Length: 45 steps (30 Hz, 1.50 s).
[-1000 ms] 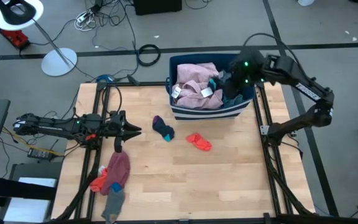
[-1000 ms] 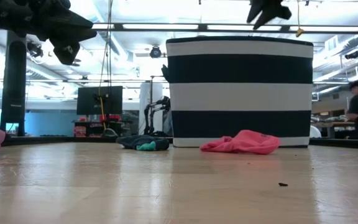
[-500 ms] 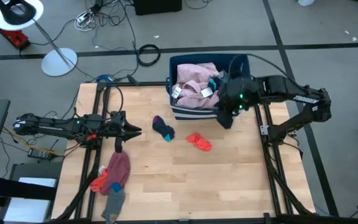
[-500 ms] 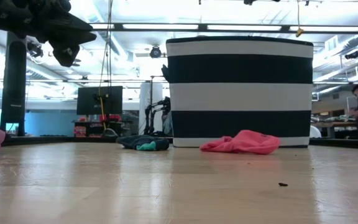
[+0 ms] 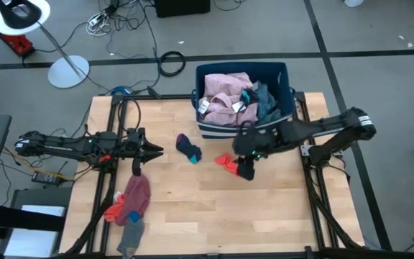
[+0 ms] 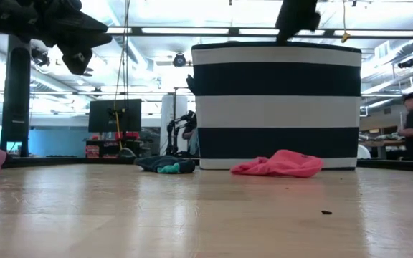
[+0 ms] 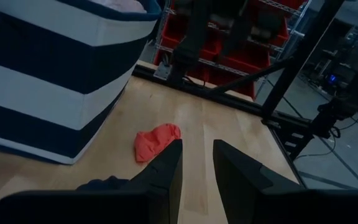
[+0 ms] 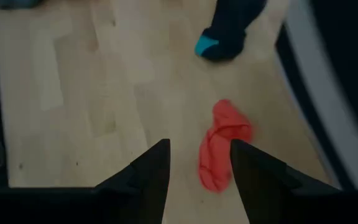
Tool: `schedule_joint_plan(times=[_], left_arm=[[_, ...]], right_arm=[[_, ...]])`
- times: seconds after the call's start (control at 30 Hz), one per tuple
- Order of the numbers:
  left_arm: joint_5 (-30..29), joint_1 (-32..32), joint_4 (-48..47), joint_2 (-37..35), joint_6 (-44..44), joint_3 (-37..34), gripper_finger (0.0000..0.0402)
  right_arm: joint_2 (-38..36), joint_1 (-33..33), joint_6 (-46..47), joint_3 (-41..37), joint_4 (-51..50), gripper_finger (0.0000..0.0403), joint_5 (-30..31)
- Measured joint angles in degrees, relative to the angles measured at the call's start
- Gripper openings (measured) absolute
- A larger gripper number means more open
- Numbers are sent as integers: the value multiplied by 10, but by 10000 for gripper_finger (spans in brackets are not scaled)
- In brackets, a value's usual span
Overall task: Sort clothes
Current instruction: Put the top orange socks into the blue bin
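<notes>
Counting on the wooden table (image 5: pixel 192 208): one striped bin (image 5: pixel 225 129) at 12 o'clock, dark blue with white bands, holding one pink garment (image 5: pixel 225 97) with two white tags and one teal-grey garment (image 5: pixel 266 104) beside it toward 3 o'clock.

Loose items near the table's centre: one dark sock with a bright blue toe (image 5: pixel 188 148), lying at 7 o'clock of the bin; one red-orange sock (image 5: pixel 226 162), at 3 o'clock of the dark sock and apart from it.

Pile at the table's 8 o'clock corner: one pink garment (image 5: pixel 136 194), one red-orange piece (image 5: pixel 113 211) against its edge, one small bright blue piece (image 5: pixel 133 216) on it, one grey garment (image 5: pixel 131 230) at its 6 o'clock end.

Arms: two.

Right hand (image 5: pixel 246 171): arm reaching in high from 3 o'clock, wrist bent downward, hand directly above the red-orange sock's 3 o'clock end. Fingers (image 8: pixel 151 171) spread, released, empty; the sock shows partly between them in the wrist view.

Left hand (image 5: pixel 157 151): arm stretched level from 9 o'clock, raised above the table, pointing toward 3 o'clock. Fingers (image 7: pixel 166 168) set slightly apart, nothing between them.
</notes>
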Motion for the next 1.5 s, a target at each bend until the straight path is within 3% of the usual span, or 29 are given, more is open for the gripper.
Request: schedule_joint_plan(times=[0.33, 0.57, 0.97, 1.07, 1.23, 1.4, 1.5], left_arm=[[0, 0, -14, 0, 15, 0, 94], [0, 0, -8, 0, 61, 0, 94], [0, 0, 2, 0, 61, 0, 94], [0, 0, 4, 0, 61, 0, 94], [0, 0, 6, 0, 61, 0, 94], [0, 0, 7, 0, 61, 0, 94], [0, 0, 17, 0, 61, 0, 94]], right_arm=[[91, 6, 50, -126, 136, 170, 10], [169, -2, 79, -147, 143, 170, 20], [249, -51, 110, -145, 215, 166, 22], [258, -55, 128, -144, 225, 138, 17], [249, -49, 154, -145, 239, 20, 13], [203, -24, 217, -143, 204, 11, 14], [169, 0, 253, -121, 139, 7, 48]])
